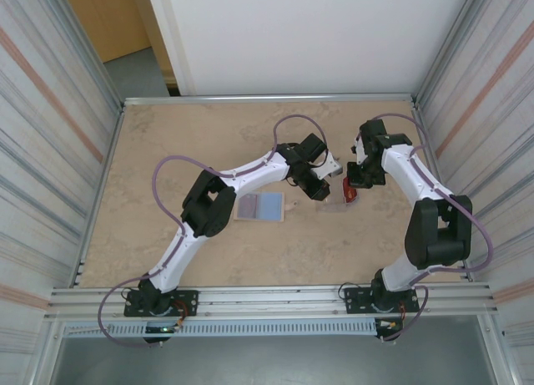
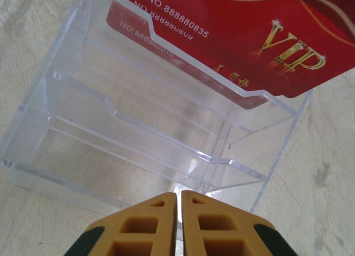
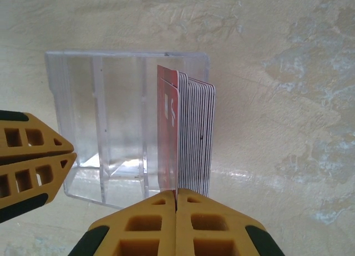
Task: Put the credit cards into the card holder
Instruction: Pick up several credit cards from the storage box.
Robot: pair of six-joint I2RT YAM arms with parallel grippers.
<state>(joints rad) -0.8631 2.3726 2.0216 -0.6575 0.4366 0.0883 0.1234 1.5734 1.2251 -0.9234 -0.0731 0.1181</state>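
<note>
Holder: the card holder, a clear stepped plastic stand, is shown on the table between the two grippers. Its low front tiers are turned toward the left arm.
Card: a glossy red credit card marked VIP is held on edge over the rear part of the holder. It is set just beside a stack of cards lodged at the holder's rear end.
Right fingers: the right gripper is shown closed flat. The near edge of the red card is seen running into the seam between the tips, so the card is judged to be pinched there.
Left fingers: the left gripper is shown with its tips slightly apart at the holder's low front lip. Whether the lip is nipped or merely touched cannot be told.
Key relation: the card lies straight ahead of the right fingers, its plane parallel to the slot walls and its long axis laid along the holder's width.
Tilt: in the left wrist view the card's face is seen leaning forward over the rear walls. Its lower edge is therefore judged not fully seated.
Nearer arm: the right, by which the card is gripped; the left is placed to steady the holder.
Next move, as judged: the card is to be drawn up out of the holder.
Risk: the light holder may be slid or tipped if the card is caught on a wall.
</note>
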